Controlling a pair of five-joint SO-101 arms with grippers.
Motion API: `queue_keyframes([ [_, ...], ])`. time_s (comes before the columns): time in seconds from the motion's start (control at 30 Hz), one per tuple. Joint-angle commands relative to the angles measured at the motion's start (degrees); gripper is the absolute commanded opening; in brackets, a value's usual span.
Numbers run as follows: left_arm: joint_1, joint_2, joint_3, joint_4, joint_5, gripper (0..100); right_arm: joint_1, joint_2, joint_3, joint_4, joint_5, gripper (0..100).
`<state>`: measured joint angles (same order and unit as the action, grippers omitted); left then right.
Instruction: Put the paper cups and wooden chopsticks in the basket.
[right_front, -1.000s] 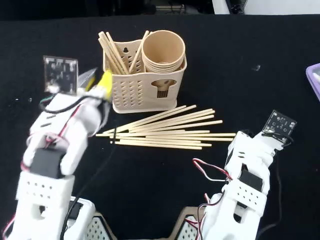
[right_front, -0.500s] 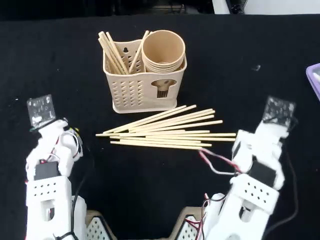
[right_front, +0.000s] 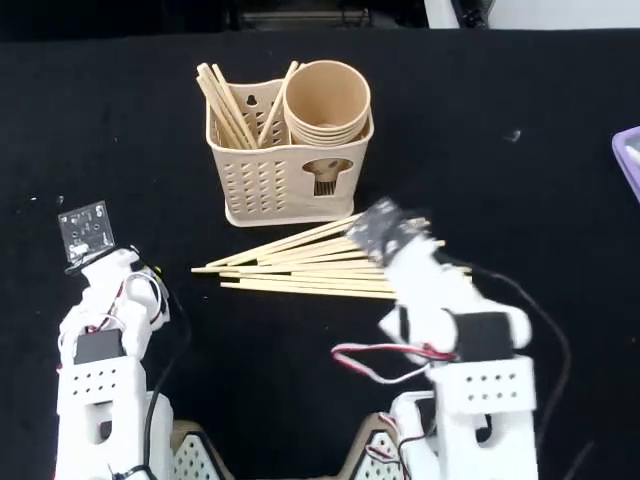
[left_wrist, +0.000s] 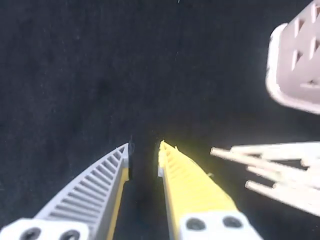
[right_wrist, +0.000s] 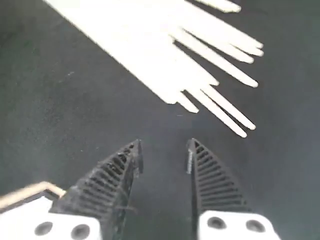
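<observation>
A beige perforated basket (right_front: 285, 170) stands at the back centre, holding a stack of paper cups (right_front: 327, 100) and several wooden chopsticks (right_front: 228, 100). More loose chopsticks (right_front: 300, 268) lie fanned on the black table in front of it. My right arm (right_front: 430, 295) is over their right ends; in its wrist view my right gripper (right_wrist: 164, 142) is open and empty, just short of the chopsticks (right_wrist: 165, 55). My left arm (right_front: 105, 300) is at the front left. Its gripper (left_wrist: 145, 145) is narrowly open and empty over bare cloth, with chopstick tips (left_wrist: 270, 170) and the basket corner (left_wrist: 295, 65) off to one side.
A purple tray edge (right_front: 628, 150) shows at the far right. Both arm bases stand at the table's front edge. Black cloth lies bare to the left and right of the basket.
My left arm has pulled back from beside the basket to the front left. My right arm has swung left, now over the right ends of the loose chopsticks.
</observation>
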<state>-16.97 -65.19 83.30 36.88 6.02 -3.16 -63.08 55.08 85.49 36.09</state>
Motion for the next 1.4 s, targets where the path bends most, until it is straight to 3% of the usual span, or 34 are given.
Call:
queue_keyframes([
  [0.0,-0.04,-0.7,0.31,-2.46,0.35,11,-2.55,-1.1,9.27,-9.93,7.91,10.1],
  [0.13,0.31,-0.7,0.48,-2.55,0.35,11,-2.81,-0.22,17.89,-17.58,15.12,10.6],
  [0.33,0.31,-0.7,0.48,-2.55,0.35,11,-2.9,10.07,15.69,-24.09,11.08,14.2],
  [0.6,0.04,-0.7,0.48,-2.55,0.35,11,-2.64,29.58,8.04,-29.8,17.58,14.1],
  [0.97,0.31,-0.7,0.48,-2.55,0.35,11,-2.9,37.05,2.59,-32.35,23.12,14.1],
  [1.13,0.31,-0.7,0.48,-2.55,0.35,11,-2.11,42.59,2.59,-38.51,21.71,14.1],
  [1.37,0.31,-0.7,0.48,-2.55,0.35,11,-1.67,47.08,2.15,-38.15,21.27,10.3],
])
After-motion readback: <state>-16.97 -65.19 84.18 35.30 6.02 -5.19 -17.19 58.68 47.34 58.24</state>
